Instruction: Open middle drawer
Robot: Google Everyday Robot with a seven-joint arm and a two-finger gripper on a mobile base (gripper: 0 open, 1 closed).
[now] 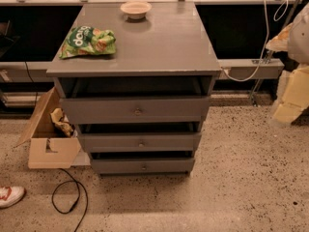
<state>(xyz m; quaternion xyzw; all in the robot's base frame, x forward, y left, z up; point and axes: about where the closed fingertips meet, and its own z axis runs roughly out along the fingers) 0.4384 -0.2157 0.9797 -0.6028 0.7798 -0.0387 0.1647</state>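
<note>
The grey drawer cabinet [140, 47] stands in the middle of the camera view with three drawers stacked below its top. The middle drawer [111, 143] is a wide, low grey front with a small round metal knob [141, 143] at its centre. A dark gap shows above it, and its front sits about in line with the other fronts. The taller top drawer [96, 111] is above it and the bottom drawer [116, 166] is below, near the floor. My gripper [292, 93] is a blurred pale shape at the right edge, well right of the cabinet and apart from it.
A beige bowl [135, 9] and a green snack bag [88, 41] lie on the cabinet top. An open cardboard box [46, 146] sits on the floor at the left. A black cable [70, 197] and a shoe [9, 195] lie in front. A white cable [244, 71] hangs at the right.
</note>
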